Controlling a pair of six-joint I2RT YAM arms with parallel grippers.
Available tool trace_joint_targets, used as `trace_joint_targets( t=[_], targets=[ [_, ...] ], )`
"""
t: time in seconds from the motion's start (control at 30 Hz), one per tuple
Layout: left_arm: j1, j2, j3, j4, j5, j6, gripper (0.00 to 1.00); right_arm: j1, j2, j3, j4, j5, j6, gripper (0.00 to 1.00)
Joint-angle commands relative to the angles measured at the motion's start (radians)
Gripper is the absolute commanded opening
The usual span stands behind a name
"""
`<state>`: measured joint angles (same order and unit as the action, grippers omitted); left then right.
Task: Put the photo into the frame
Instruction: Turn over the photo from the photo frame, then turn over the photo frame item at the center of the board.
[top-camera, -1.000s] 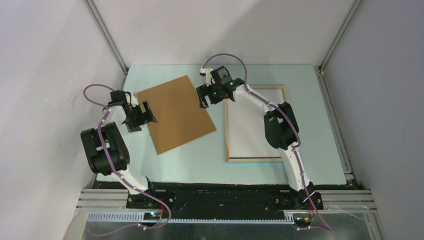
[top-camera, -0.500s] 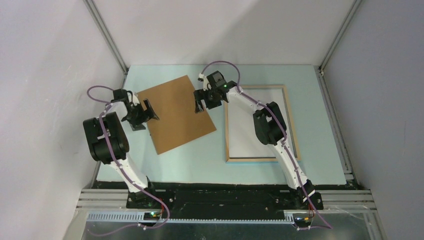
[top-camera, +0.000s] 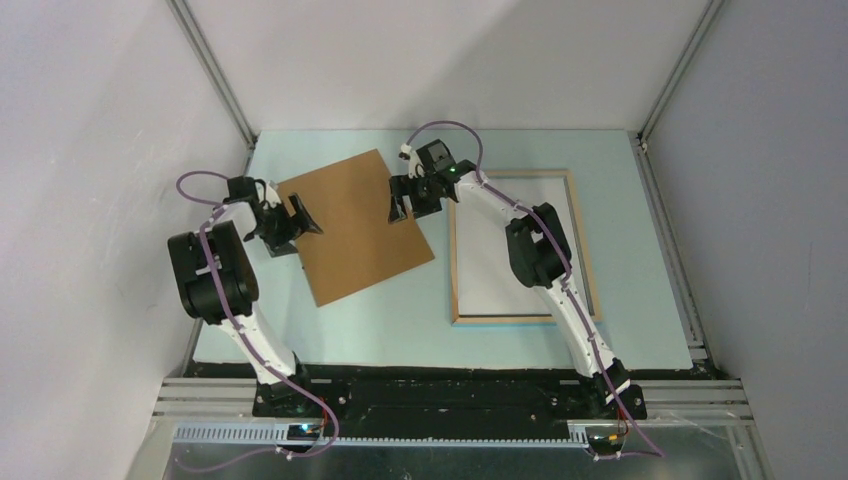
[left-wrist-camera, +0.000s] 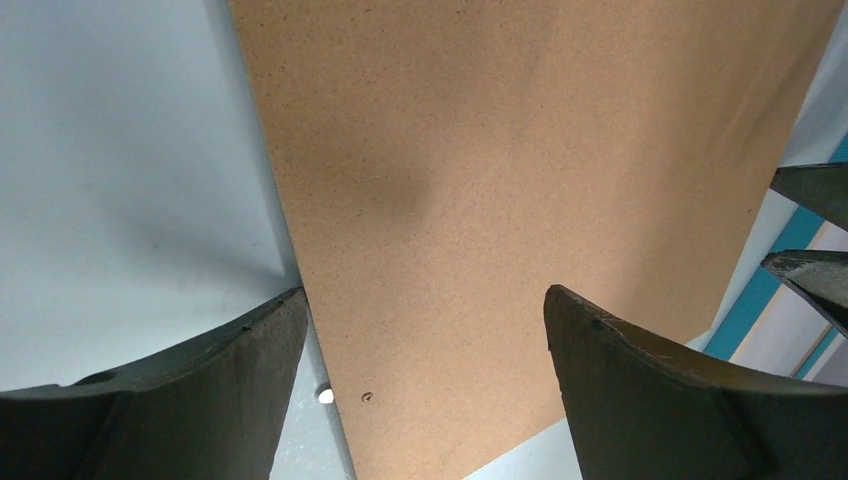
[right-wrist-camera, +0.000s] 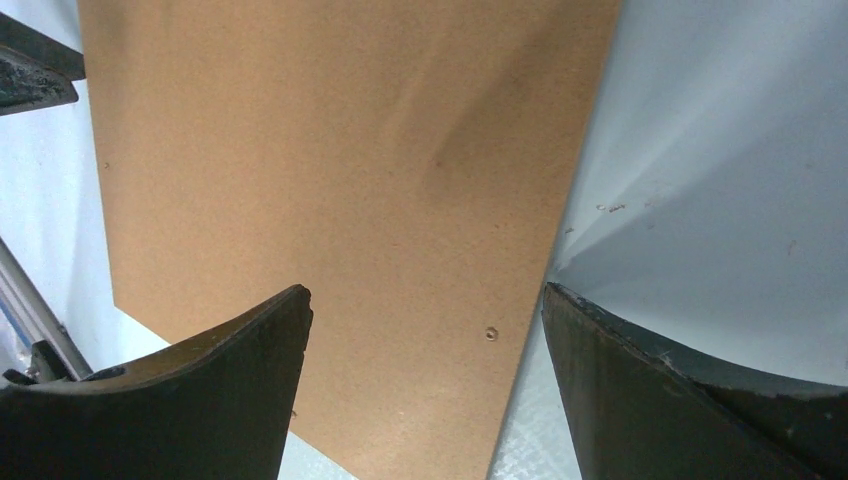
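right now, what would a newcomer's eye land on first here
The big brown backing board lies slanted left of centre, with the left gripper and right gripper open at its opposite edges. To its right lies the frame, light wood, enclosing a white rectangle.

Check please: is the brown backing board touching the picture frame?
Apart. The top view shows a strip of bare table between the backing board and the picture frame.
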<state>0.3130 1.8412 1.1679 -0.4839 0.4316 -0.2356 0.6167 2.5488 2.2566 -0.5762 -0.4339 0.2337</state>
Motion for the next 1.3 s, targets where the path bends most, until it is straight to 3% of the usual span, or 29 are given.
trace_joint_targets(
  t=[0.0,0.73,1.27],
  targets=[
    [-0.020,0.033,0.007,0.036,0.070,-0.011,0.93,-0.003,0.029,0.037,0.004,-0.059,0.036,0.89],
    [-0.020,-0.228,-0.014,0.052,0.340,0.007,0.93,0.007,-0.178,-0.301,0.146,-0.127,0.119,0.88],
    [-0.034,-0.345,-0.025,0.052,0.413,0.024,0.93,-0.002,-0.164,-0.342,0.210,-0.258,0.154,0.87]
  ],
)
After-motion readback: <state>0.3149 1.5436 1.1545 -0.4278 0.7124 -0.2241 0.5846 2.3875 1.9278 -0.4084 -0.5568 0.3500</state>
